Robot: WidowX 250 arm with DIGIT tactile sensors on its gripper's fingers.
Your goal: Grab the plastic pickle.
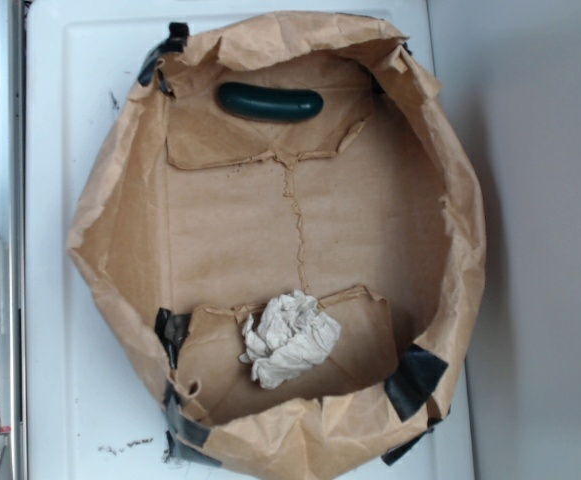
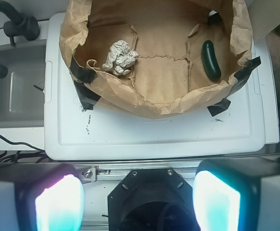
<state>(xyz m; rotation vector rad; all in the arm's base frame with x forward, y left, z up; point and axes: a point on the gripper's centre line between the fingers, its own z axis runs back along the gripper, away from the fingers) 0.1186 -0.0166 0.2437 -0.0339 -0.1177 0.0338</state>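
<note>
Green plastic pickle (image 2: 210, 59) lies far right in the paper bag (image 2: 154, 103); my gripper (image 2: 137, 199), wide open and empty, should straddle its width.

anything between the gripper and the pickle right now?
The plastic pickle lies inside the brown paper bag, near its right wall in the wrist view. The gripper is outside the bag, open, with the bag's crumpled near wall between them. From above, nothing covers the pickle; the paper wad lies well apart.
</note>
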